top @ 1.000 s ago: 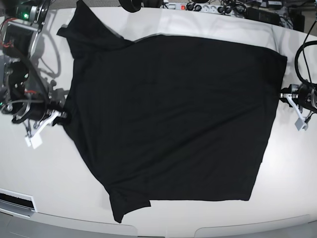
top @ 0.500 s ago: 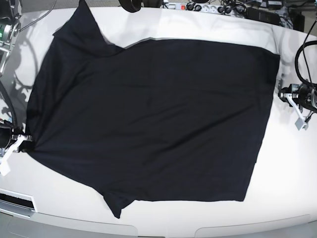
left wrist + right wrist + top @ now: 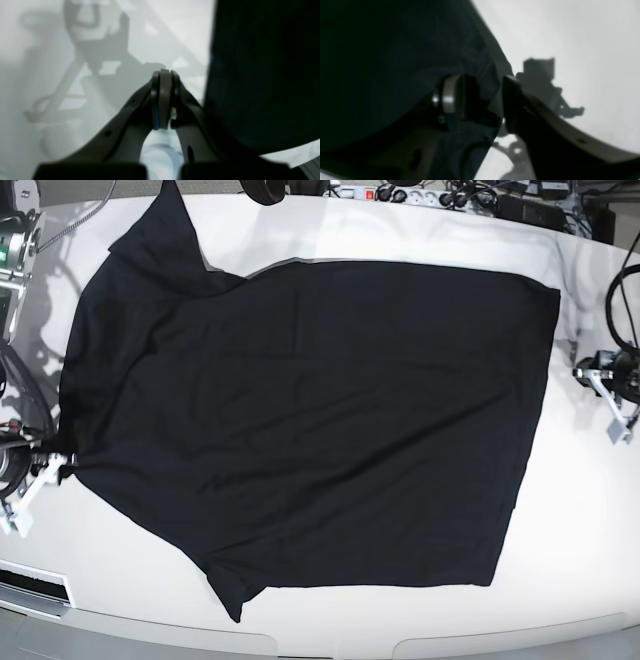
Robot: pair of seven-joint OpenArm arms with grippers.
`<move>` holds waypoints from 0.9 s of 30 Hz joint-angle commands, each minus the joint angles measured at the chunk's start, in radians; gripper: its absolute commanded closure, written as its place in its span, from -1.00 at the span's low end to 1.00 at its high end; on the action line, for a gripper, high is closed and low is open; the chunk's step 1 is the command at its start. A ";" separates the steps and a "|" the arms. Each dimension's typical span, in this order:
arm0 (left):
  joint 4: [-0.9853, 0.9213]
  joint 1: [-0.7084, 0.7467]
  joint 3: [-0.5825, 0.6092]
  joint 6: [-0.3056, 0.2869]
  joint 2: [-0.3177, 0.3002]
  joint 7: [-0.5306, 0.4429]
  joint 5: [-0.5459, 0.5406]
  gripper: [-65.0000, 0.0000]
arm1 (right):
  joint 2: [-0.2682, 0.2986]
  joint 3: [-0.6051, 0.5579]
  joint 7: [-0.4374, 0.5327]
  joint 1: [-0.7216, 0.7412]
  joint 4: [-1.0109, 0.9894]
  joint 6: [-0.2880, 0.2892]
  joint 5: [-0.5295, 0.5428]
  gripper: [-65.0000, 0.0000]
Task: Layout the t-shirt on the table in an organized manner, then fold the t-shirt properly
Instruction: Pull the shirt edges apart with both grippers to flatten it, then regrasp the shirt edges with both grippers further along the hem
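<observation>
The black t-shirt [image 3: 320, 420] lies spread nearly flat over the white table [image 3: 330, 620], one sleeve pointing to the far left corner and another to the front. My right gripper [image 3: 52, 468] is at the shirt's left edge. In its wrist view its fingers [image 3: 450, 95] stand apart, with a loose fold of the t-shirt [image 3: 382, 50] lying between them. My left gripper [image 3: 590, 375] sits just off the shirt's right edge. Up close the left gripper [image 3: 162, 75] is shut on nothing, over bare table [image 3: 50, 50], with the t-shirt [image 3: 262, 75] to its right.
A power strip with cables [image 3: 420, 195] runs along the table's back edge. Arm hardware and wiring [image 3: 20, 250] stand at the far left corner. The table's front edge [image 3: 330, 645] is close to the shirt's lower sleeve.
My right gripper dragged the shirt's left side outward to the left, flattening it, and its jaws have now come apart. My left gripper stayed shut and drifted slightly right, off the shirt's edge.
</observation>
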 commanded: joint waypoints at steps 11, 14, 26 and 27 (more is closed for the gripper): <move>0.011 -0.045 -0.007 0.000 -0.082 -0.039 -0.008 1.00 | 0.091 0.048 -0.200 0.017 0.150 0.109 0.311 0.05; 0.011 -0.045 -0.007 0.000 -0.082 -0.032 -0.022 1.00 | 0.090 0.054 -0.233 -0.027 0.150 0.187 0.487 0.05; 0.013 -0.116 -0.009 -0.299 0.010 0.254 -0.654 1.00 | -0.077 0.052 -0.281 -0.209 0.150 0.273 0.666 1.00; 0.013 -0.117 -0.009 -0.299 0.031 0.254 -0.637 1.00 | -0.089 0.051 -0.281 -0.217 0.150 0.273 0.664 1.00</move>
